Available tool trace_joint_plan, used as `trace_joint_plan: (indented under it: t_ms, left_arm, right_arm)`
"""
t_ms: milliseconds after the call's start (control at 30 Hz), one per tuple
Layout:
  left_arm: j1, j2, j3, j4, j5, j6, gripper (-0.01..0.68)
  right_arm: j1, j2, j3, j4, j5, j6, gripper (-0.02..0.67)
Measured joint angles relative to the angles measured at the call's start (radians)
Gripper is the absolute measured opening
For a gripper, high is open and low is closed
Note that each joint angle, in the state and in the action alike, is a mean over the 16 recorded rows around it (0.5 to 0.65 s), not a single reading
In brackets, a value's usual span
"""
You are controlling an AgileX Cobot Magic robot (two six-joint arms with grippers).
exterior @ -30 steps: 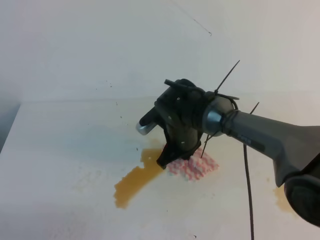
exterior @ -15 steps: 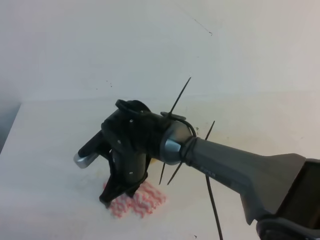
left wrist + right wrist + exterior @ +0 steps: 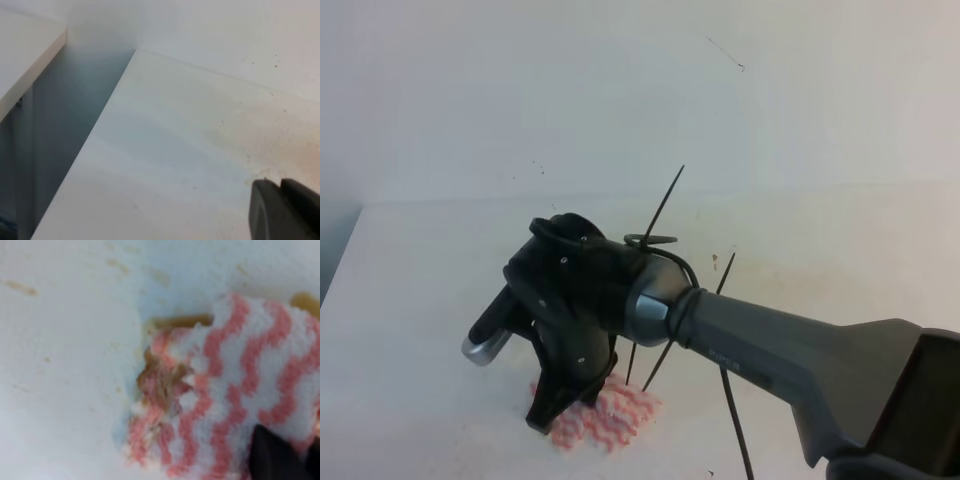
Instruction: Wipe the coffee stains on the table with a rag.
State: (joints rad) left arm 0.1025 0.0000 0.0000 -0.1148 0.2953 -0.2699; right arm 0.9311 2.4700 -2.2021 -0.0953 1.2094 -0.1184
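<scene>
Rag pinned to white table under right gripper, near-left of centre.

Nearest, pink-and-white zigzag rag (image 3: 603,416) lying flat on table (image 3: 420,300), right gripper (image 3: 563,405) pressed down on near-left edge, jaws together on the cloth. Brown coffee stains (image 3: 175,321) soaked into rag's edge and smeared on the surface just beside it. Grey arm (image 3: 790,350) with black cable ties crossing from near right, hiding the table behind. Left gripper (image 3: 285,210) barely in view, state impossible to tell. Farther back, bare white wall (image 3: 620,90).
</scene>
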Motion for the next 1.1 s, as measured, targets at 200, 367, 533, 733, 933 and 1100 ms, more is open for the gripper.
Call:
trace_joint_plan:
  t_ms: [200, 367, 533, 733, 933, 1100]
  left_arm:
    - [0.000, 0.000, 0.000, 0.000, -0.003, 0.000, 0.000]
    - [0.000, 0.000, 0.000, 0.000, -0.003, 0.000, 0.000]
    - [0.000, 0.000, 0.000, 0.000, -0.004, 0.000, 0.000]
    - [0.000, 0.000, 0.000, 0.000, -0.004, 0.000, 0.000]
    - [0.000, 0.000, 0.004, 0.000, -0.004, 0.000, 0.000]
    - [0.000, 0.000, 0.004, 0.000, -0.004, 0.000, 0.000]
  right_arm:
    - [0.011, 0.000, -0.004, -0.055, 0.008, -0.021, 0.026]
    - [0.016, 0.001, -0.028, -0.081, 0.012, -0.039, 0.026]
    - [0.015, 0.002, -0.064, -0.082, 0.017, -0.056, 0.026]
    - [0.007, 0.002, -0.105, -0.061, 0.020, -0.075, 0.026]
    - [-0.023, 0.003, -0.118, -0.019, 0.020, -0.105, 0.026]
    - [-0.060, 0.008, -0.119, 0.024, 0.020, -0.142, 0.026]
